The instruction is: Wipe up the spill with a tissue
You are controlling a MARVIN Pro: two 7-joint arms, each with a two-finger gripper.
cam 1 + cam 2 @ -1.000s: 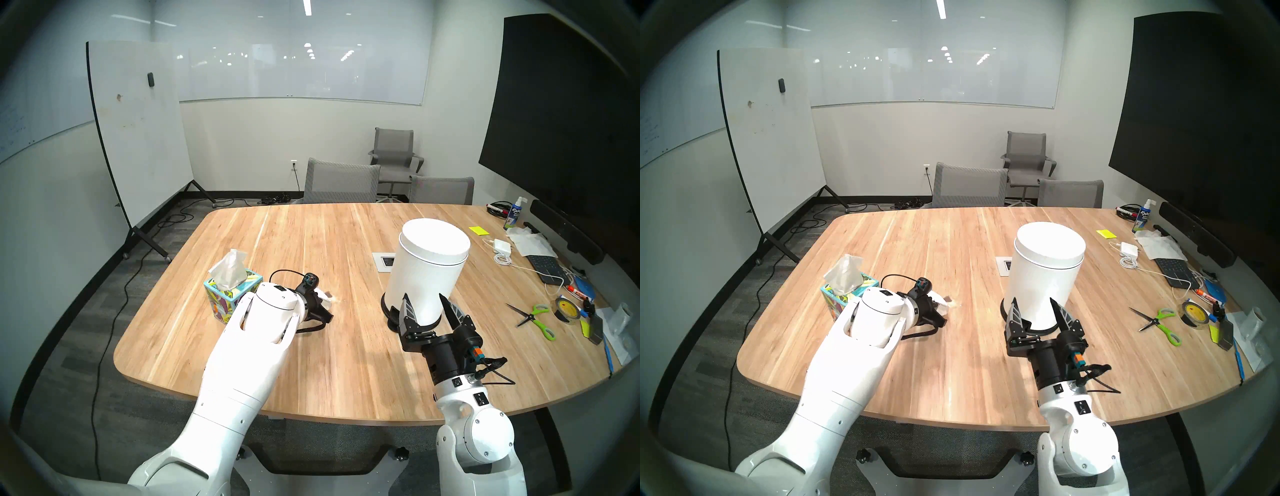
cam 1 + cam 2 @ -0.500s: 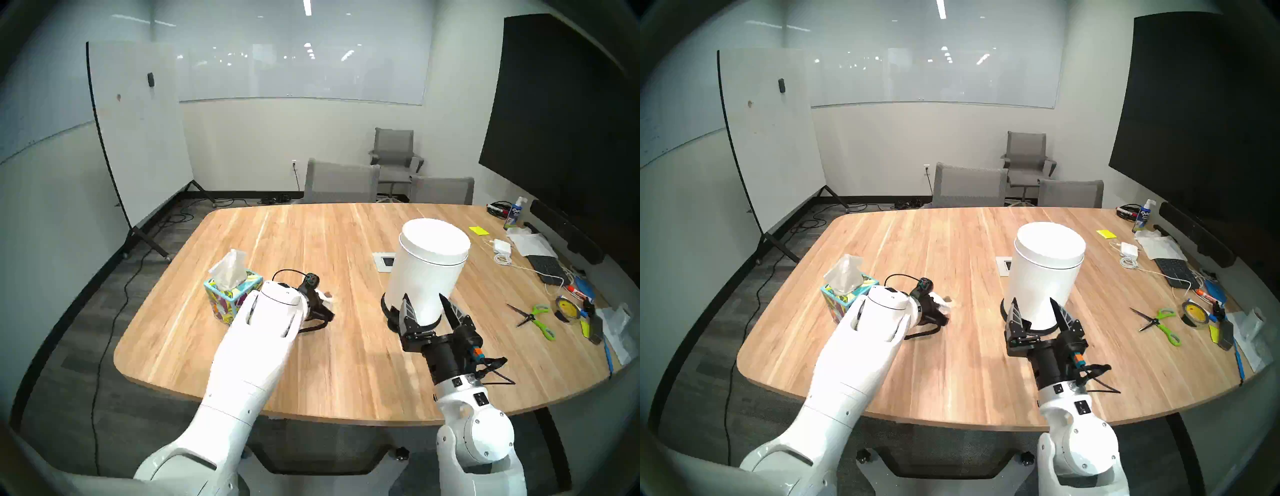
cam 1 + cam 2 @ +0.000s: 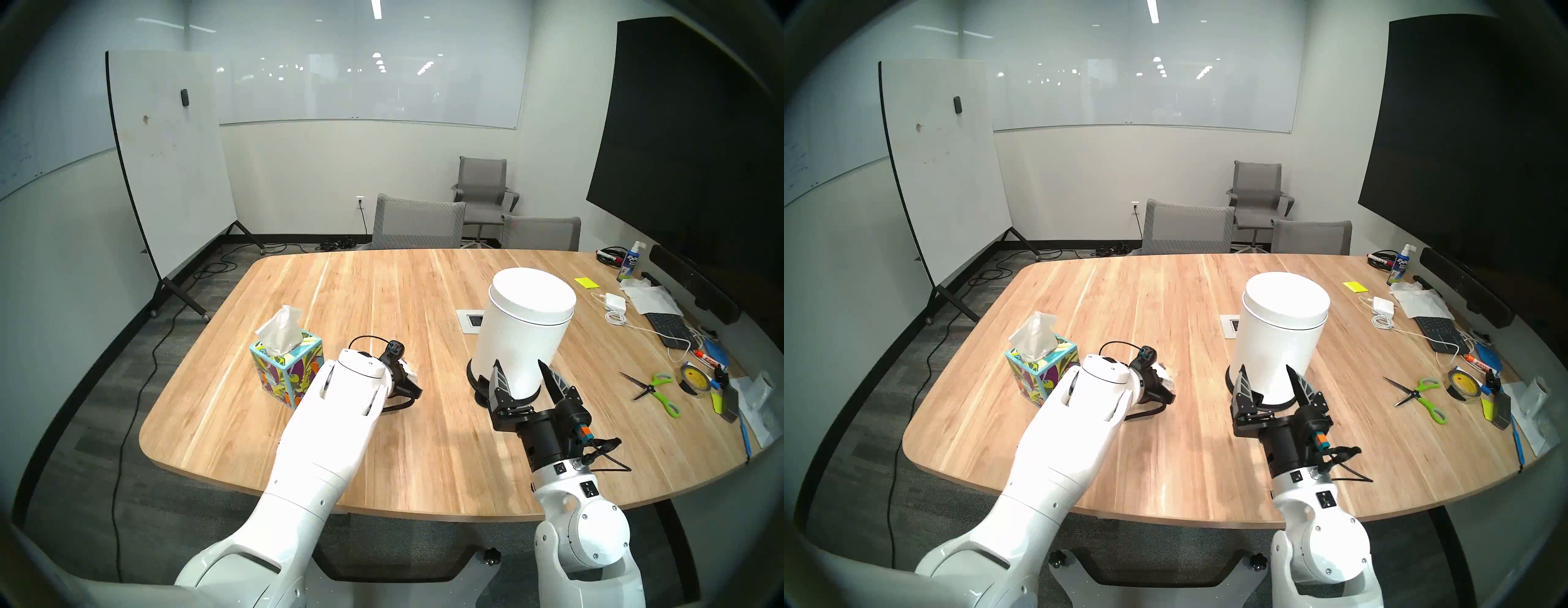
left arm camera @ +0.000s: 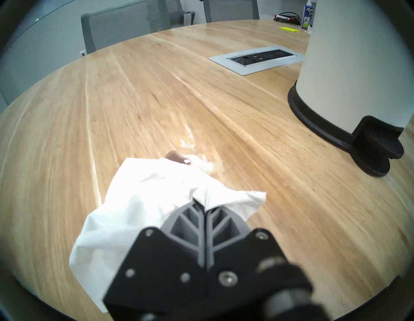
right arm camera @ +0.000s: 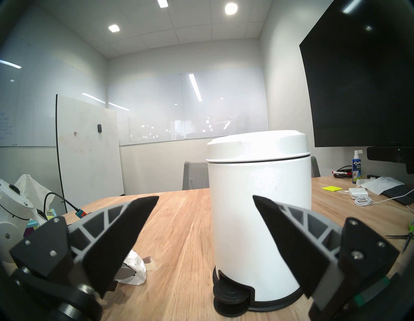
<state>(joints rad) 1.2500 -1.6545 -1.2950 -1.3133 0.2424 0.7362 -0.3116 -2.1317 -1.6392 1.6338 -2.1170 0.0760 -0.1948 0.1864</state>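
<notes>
Sitting on the wood table (image 3: pixel 382 458) near its middle, the spill (image 4: pixel 173 154) is a small dark brown blotch with a pale wet smear just right of it. The tissue (image 4: pixel 143 206) is pressed down right at its near edge, partly covering it, pinched tight in the left gripper (image 4: pixel 205 207) whose fingers are fully closed on the paper. A printed tissue box (image 3: pixel 286 369) stands just left of that arm. Off to the right, the right gripper (image 3: pixel 524 375) hangs with fingers spread wide, holding nothing, in front of a white pedal bin (image 3: pixel 524 327).
</notes>
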